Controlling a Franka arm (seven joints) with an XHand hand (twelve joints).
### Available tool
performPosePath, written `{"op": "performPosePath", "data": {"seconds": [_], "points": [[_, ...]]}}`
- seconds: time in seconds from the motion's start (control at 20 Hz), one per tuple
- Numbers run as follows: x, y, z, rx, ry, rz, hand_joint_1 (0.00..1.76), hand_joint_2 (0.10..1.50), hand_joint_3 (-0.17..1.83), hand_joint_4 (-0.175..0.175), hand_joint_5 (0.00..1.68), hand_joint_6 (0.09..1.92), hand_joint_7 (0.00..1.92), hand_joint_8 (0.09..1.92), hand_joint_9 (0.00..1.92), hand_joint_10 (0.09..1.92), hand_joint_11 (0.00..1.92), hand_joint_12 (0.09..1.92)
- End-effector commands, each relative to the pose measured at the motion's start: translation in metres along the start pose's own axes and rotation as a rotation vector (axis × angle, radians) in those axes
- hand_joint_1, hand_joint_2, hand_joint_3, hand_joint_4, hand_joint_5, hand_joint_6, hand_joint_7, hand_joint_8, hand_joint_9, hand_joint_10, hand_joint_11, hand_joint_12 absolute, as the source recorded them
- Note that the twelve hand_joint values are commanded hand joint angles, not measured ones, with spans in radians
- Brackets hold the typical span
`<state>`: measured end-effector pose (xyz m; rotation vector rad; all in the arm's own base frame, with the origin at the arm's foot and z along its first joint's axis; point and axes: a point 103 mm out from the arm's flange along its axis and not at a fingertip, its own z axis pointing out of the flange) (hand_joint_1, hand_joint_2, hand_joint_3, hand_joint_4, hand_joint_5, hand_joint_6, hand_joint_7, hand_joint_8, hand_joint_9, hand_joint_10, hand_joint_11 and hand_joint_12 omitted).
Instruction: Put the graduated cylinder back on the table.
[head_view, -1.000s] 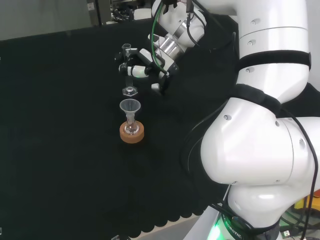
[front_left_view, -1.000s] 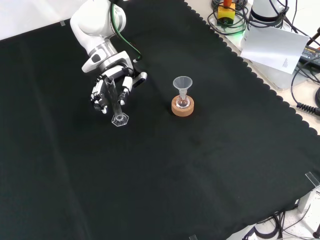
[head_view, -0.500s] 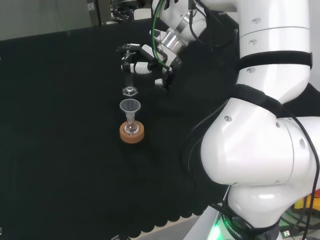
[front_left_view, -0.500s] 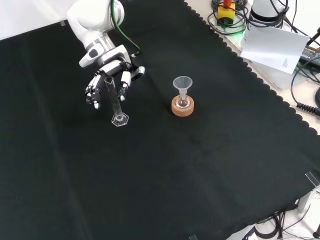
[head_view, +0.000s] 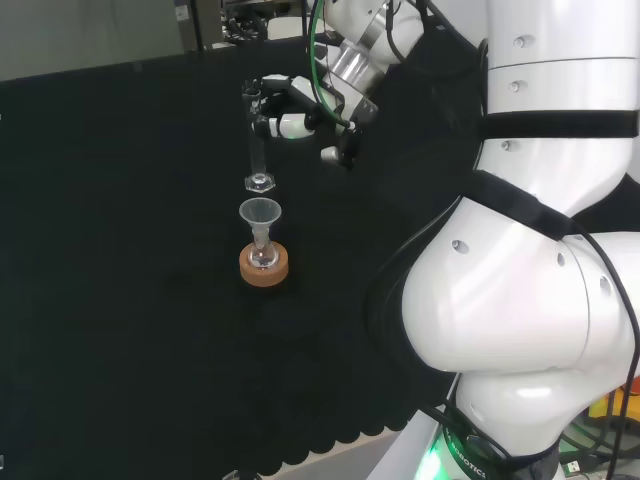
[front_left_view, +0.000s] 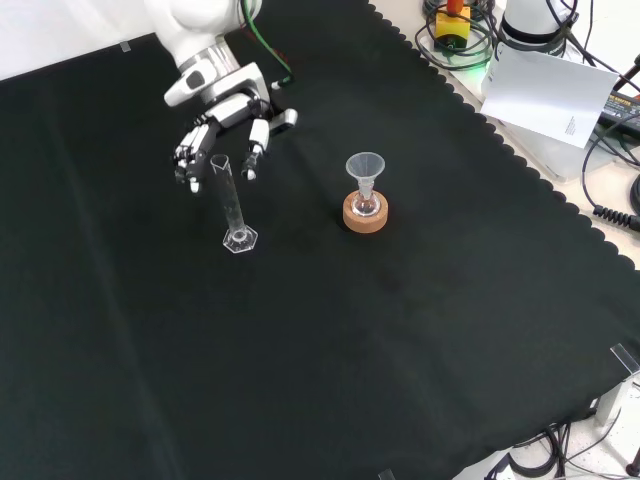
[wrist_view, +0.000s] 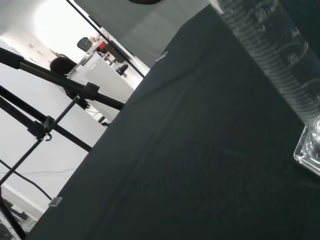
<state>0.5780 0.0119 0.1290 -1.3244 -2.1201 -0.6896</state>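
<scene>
The black-cloth worktop now carries the tall clear glass graduated cylinder on its own hexagonal foot, upright and free, near the cork-ringed flask with a clear funnel. So the placing looks done. The black and white hand has lifted up and away from the tube since a second ago, fingers spread and relaxed, holding nothing, where earlier they curled round it.

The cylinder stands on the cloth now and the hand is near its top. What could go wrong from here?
1. The cylinder is tall on a small base, and the open hand is close to its rim; a brushing finger could tip it.
2. If it falls toward the funnel on the cork stand, it may knock that over.
</scene>
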Motion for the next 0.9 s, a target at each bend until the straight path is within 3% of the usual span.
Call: {"op": "performPosePath", "data": {"seconds": [0.05,0.65,0.9], "points": [[0.027,-0.028,-0.039,-0.023,-0.142,0.032,0.85,1.01,-0.17,-0.034,0.35,0.14,0.24,0.65,0.74,0.09,0.30,1.36],[0.092,-0.072,-0.094,-0.068,-0.330,0.043,0.83,1.01,-0.17,-0.034,0.35,0.11,0.25,0.66,0.72,0.09,0.27,1.37],[0.110,-0.096,-0.113,-0.092,-0.365,0.063,0.83,1.01,-0.17,-0.034,0.35,0.10,0.25,0.66,0.72,0.09,0.26,1.37]]}}
